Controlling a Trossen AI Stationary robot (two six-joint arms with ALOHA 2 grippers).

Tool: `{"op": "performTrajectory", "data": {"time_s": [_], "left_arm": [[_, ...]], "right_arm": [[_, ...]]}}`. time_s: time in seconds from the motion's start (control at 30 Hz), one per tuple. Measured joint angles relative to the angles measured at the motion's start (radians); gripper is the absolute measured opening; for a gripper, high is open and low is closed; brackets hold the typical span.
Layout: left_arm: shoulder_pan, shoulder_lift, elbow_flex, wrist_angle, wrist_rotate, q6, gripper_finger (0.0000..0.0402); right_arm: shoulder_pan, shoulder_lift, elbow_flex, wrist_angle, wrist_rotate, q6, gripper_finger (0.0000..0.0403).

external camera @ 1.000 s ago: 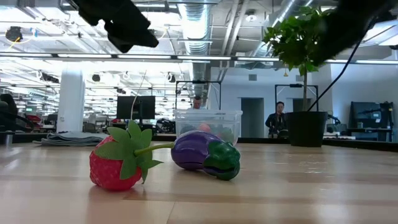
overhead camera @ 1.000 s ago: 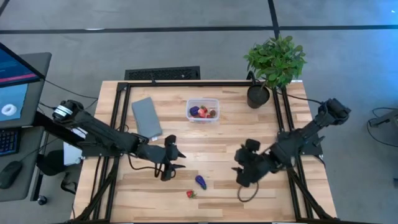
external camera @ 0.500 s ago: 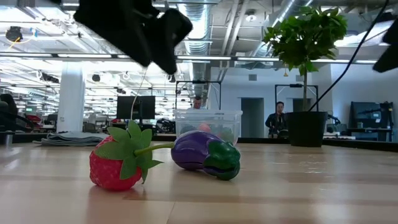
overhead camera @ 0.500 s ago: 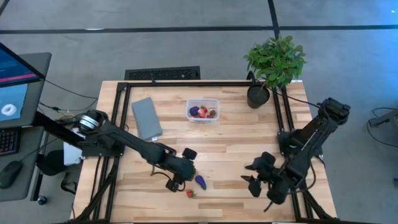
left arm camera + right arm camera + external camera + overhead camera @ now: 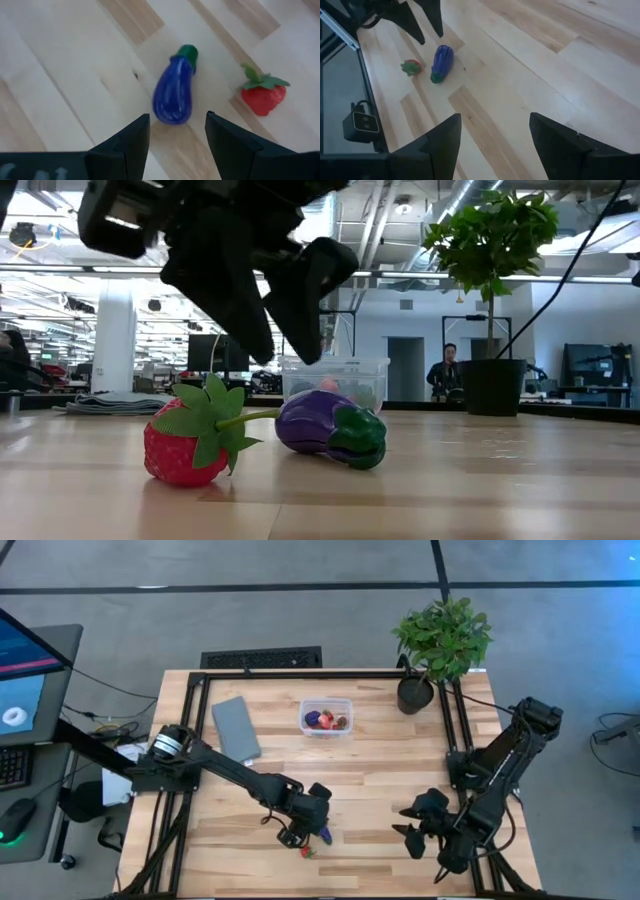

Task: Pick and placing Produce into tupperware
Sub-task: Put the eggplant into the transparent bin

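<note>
Eggplant (image 5: pixel 323 833) just beside strawberry (image 5: pixel 307 851), mid-table.

Purple eggplant (image 5: pixel 174 96), green cap; red strawberry (image 5: pixel 264 96), green top.

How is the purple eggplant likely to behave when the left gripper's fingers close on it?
The eggplant looks smooth and glossy, so it may slip between the fingers. Its rounded, tapered body lying on its side on the table could roll if nudged off-centre. Being tiny and toy-like, it is probably light and stiff. The left gripper is open above it.
</note>
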State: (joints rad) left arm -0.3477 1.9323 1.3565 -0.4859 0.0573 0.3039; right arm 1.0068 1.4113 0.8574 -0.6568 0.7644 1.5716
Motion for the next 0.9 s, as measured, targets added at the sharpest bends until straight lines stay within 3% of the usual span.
{"op": "performTrajectory", "data": {"time_s": [0.73, 0.9], "left_arm": [[0.028, 0.023, 0.017, 0.057, 0.041, 0.007, 0.0180], [0.018, 0.085, 0.066, 0.046, 0.043, 0.014, 0.0180]], "right_arm": [[-0.010, 0.000, 0.000, -0.070, 0.000, 0.000, 0.0260], [-0.008, 0.000, 0.001, -0.071, 0.000, 0.000, 0.0260]]}}
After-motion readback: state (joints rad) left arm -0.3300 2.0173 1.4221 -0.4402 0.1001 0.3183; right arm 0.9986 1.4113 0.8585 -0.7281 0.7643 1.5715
